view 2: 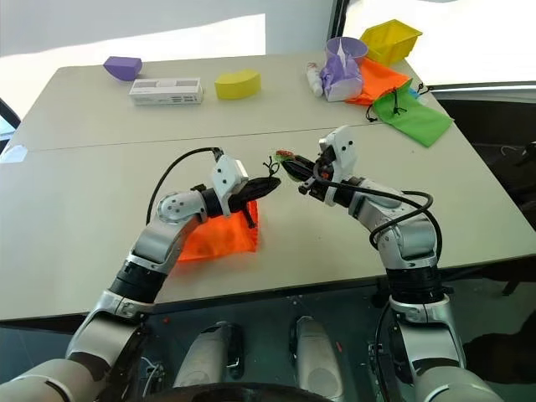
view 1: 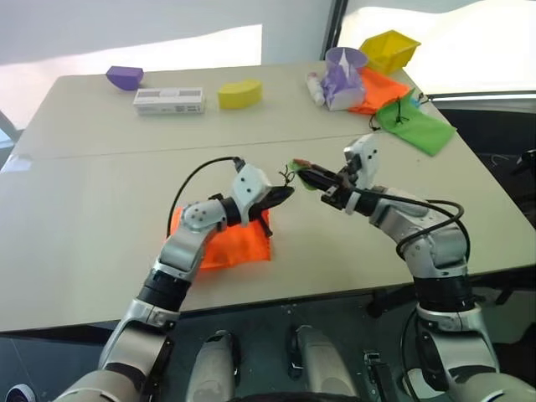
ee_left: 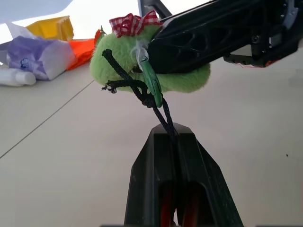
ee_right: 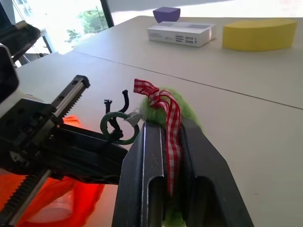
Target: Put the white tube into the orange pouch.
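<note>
While the left gripper [ee_left: 176, 142] is clamped on the dark cord [ee_left: 158, 106], the right gripper [ee_right: 163, 137] is closed on the green pom [ee_left: 118, 61] (a red-checked ribbon [ee_right: 165, 106] tied on it). Both hang in the air near the orange pouch [view 1: 234, 243], which lies flat on the bench [view 1: 100, 193] under the left arm. Beyond stand a white box [view 1: 169, 100] with print too small to read, a yellow block [view 1: 240, 93] and a purple block [view 1: 125, 77]. At the far right corner a purple cup [view 1: 343, 75], a duller orange pouch [view 1: 378, 88], a green pouch [view 1: 416, 126] and a yellow bin [view 1: 390, 50] cluster. The white tube lies beside the purple cup.
</note>
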